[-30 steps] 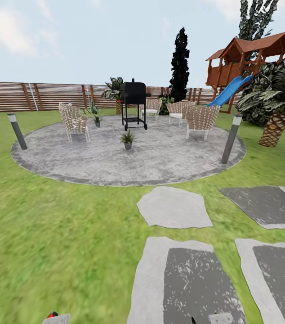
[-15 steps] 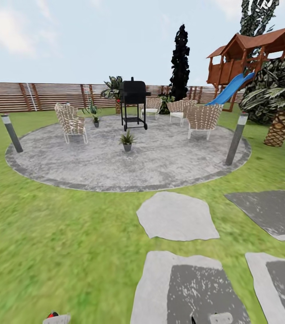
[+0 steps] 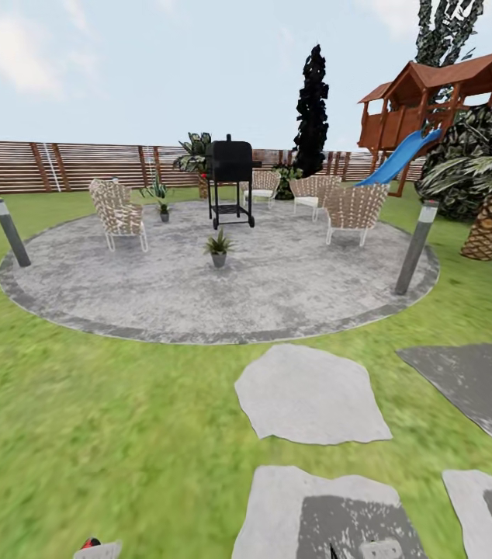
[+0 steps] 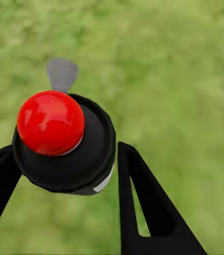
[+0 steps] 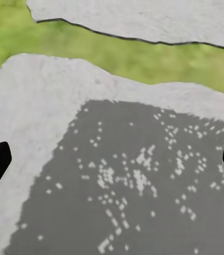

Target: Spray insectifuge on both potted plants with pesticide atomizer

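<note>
The patio (image 3: 277, 295) now looks nearer and the stepping stones (image 3: 308, 392) lie lower: the camera moved forward. The left gripper (image 4: 64, 175) is closed around the pesticide atomizer (image 4: 64, 141), its fingers on the dark body below the red top. The bottle is probably light, stiff and smooth, so this is a good place to hold it. I can read no label. The right gripper (image 5: 112, 159) is wide open and empty. Both potted plants (image 3: 218, 250) (image 3: 162, 206) stand far ahead.

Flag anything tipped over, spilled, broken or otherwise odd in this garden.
Nothing stands out. The small spiky potted plant and the broad-leaved potted plant stand upright on the round grey paved patio, and the wicker chairs and black grill are upright too.
</note>
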Controlling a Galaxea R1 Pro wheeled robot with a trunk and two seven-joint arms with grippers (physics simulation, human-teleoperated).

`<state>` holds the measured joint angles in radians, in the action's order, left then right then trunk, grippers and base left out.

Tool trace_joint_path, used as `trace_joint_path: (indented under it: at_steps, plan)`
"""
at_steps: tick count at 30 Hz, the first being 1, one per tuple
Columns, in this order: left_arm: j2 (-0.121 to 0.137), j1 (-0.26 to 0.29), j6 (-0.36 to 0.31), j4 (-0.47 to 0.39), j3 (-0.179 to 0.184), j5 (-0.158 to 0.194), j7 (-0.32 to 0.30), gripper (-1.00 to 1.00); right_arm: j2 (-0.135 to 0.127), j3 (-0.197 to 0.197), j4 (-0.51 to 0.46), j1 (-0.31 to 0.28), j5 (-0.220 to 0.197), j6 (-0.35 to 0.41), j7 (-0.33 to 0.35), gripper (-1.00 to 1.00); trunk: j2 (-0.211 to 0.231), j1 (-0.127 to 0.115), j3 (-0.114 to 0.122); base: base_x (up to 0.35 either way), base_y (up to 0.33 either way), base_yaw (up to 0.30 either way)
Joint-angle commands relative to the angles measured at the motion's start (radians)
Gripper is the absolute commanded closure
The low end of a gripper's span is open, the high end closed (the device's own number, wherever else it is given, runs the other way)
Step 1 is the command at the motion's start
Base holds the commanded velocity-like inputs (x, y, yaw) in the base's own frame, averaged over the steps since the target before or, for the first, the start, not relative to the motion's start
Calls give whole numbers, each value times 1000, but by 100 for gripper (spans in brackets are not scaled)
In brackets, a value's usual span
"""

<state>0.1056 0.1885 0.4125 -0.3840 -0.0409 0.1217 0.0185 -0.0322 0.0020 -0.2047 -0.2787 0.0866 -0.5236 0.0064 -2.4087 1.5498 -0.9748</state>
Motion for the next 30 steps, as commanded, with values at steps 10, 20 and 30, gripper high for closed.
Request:
trace_joint_path:
  at_steps: [10, 20, 30]
  plan:
    - [0, 1, 3, 0, 3, 7, 0, 100, 0, 0, 1, -1, 7, -3, 1, -100, 0, 0, -1, 340, 0, 0]
    - [0, 1, 3, 0, 2, 8, 0, 100, 0, 0, 1, -1, 7, -3, 1, -100, 0, 0, -1, 340, 0, 0]
    - [0, 0, 3, 0, 3, 7, 0, 100, 1, 0, 1, -1, 7, -3, 0, -100, 0, 0, -1, 340, 0, 0]
